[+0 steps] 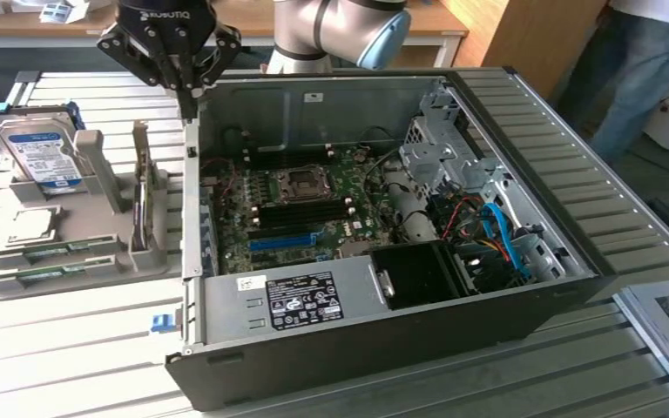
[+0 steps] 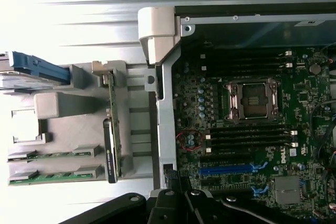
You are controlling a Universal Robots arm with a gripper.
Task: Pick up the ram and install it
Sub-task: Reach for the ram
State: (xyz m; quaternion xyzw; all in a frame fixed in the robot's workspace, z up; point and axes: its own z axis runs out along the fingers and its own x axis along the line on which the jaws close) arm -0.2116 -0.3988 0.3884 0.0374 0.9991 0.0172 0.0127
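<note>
Two rams, slim green sticks, lie side by side in the grey holder point(image 1: 91, 261) on the exterior view's left: one ram point(image 1: 62, 251) point(image 2: 52, 156) and a second ram point(image 1: 50, 277) point(image 2: 52, 176) beside it. My gripper point(image 1: 191, 90) point(image 2: 176, 178) hangs above the open computer case's point(image 1: 567, 287) back corner, beside the holder, well above the sticks. Its fingers are shut with nothing between them. The motherboard's black memory slots point(image 1: 300, 213) point(image 2: 247, 136) lie beside the processor socket point(image 1: 302, 180) point(image 2: 251, 99).
An upright expansion card point(image 1: 140, 196) point(image 2: 112, 124), a hard drive point(image 1: 38, 157) and a loose processor point(image 1: 32, 225) share the holder. A blue slot point(image 1: 282, 241) point(image 2: 228, 170) sits on the board. A person point(image 1: 648, 61) stands at the back on the exterior view's right.
</note>
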